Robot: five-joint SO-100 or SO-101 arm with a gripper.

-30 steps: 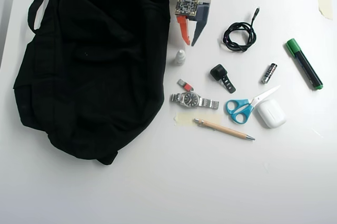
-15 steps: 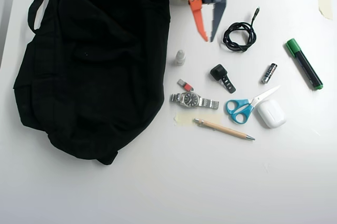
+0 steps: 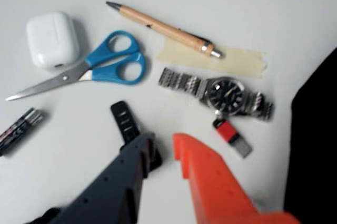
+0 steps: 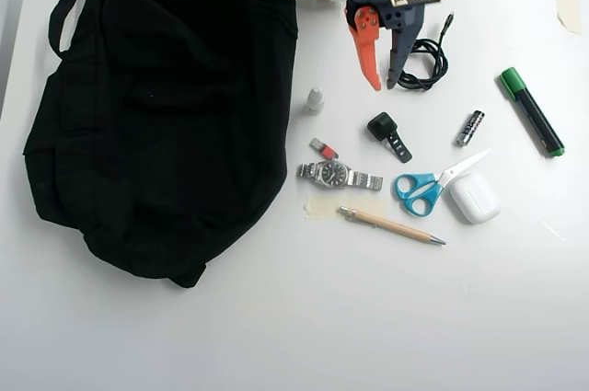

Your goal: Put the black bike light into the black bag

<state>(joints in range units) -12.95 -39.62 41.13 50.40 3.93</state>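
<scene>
Overhead view: gripper (image 4: 384, 87) near top centre of frame, fingers pointing down-frame, orange finger (image 4: 368, 51) on the left, dark finger (image 4: 398, 55) on the right, tips apart with bare table showing between them, nothing held. Just to its right, coiled black cable (image 4: 421, 63), partly under the dark finger. Below the fingertips and clear of them, black bike light (image 4: 387, 134), lying free on the white table (image 4: 368, 317), strap tail angled toward lower right. Left of the light, small white dropper bottle (image 4: 315, 100); below that, a small red-and-grey stick (image 4: 323, 148) and a steel wristwatch (image 4: 339, 174). Under the watch, a patch of pale tape (image 4: 317, 207) and a wooden pen (image 4: 391, 225). Right of the light, small battery (image 4: 470, 127), blue-handled scissors (image 4: 433, 184), white earbud case (image 4: 474, 198), green marker (image 4: 532, 110) toward right edge. Black bag (image 4: 166, 115) filling the left half of frame, strap (image 4: 69, 0) running to upper left corner; bag well apart from the light, with watch and bottle between.

Wrist view: both fingers entering from the bottom edge, gap open; ridged strap of the light (image 3: 125, 122) showing just above the dark finger (image 3: 113, 182), the body mostly hidden behind it. Bag edge (image 3: 313, 145) at right.
</scene>
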